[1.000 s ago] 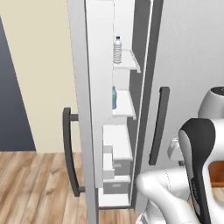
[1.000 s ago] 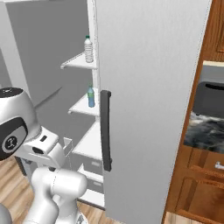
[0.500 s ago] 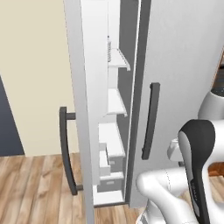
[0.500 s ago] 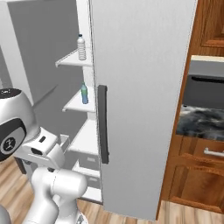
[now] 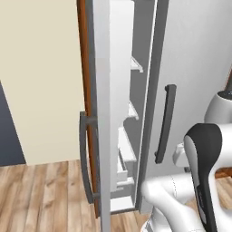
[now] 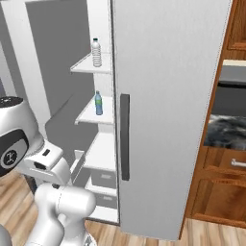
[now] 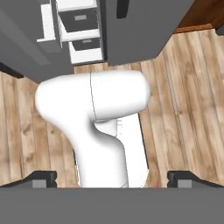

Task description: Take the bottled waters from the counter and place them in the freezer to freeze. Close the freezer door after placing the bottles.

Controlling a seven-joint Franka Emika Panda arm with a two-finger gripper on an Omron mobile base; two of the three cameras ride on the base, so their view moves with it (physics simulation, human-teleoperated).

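- Both bottles already in freezer [image 6: 98, 144]: whitish bottle [image 6: 96, 52] upright on upper shelf [image 6: 84, 66] nr its front edge, blue bottle [image 6: 98, 103] upright on shelf below [image 6: 93, 115], also nr front edge.
- Freezer door [image 5: 102, 113] ajar, seen edge-on in left base view; long axis vertical, bar handle [image 5: 86, 158] on outer face.
- Hand [image 7: 112, 177] wide open, empty; tucked low, looking down over wood floor [image 7: 183, 87], lower drawers [image 7: 81, 30] at top of hand view.
- Door lies up and left of hand, well apart.
- Prob next: raise hand to door's outer face, push towards cabinet to shut.
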